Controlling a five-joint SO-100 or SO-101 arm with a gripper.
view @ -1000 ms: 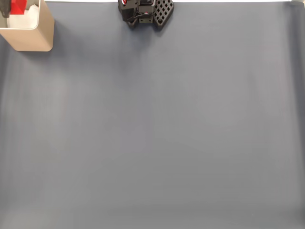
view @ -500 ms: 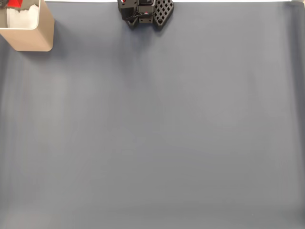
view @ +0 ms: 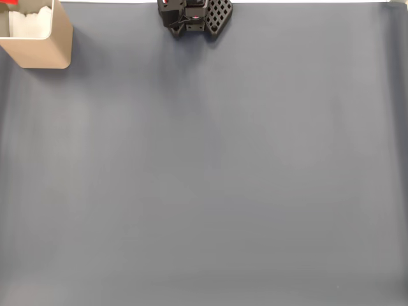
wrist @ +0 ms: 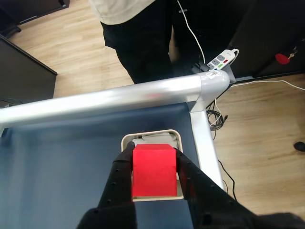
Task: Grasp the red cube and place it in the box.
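We see the small bright red plain-faced cube in the wrist view, clamped between the two black fingers of the gripper, one finger pressed to each side face. The cube hangs directly above the tan cardboard-coloured open-topped box with rounded corners, whose rim frames it on all sides; whether the cube's underside has passed below the rim we cannot tell. In the fixed view, a sliver of red shows at the very top edge of the picture, over the box's white interior.

The box stands in the top left corner of the blue-grey table mat in the fixed view, cut off by the left and top edges of the picture. In the wrist view it sits near the mat's far corner, just inside a rounded silver metal rail that runs along the table's edge and bends down at the corner.

At the top edge of the mat in the fixed view, well apart from the box, we see the black base of the arm with a perforated plate.

Beyond the rail in the wrist view, a person in dark trousers stands on a light wooden floor, near a white power strip with trailing cables.
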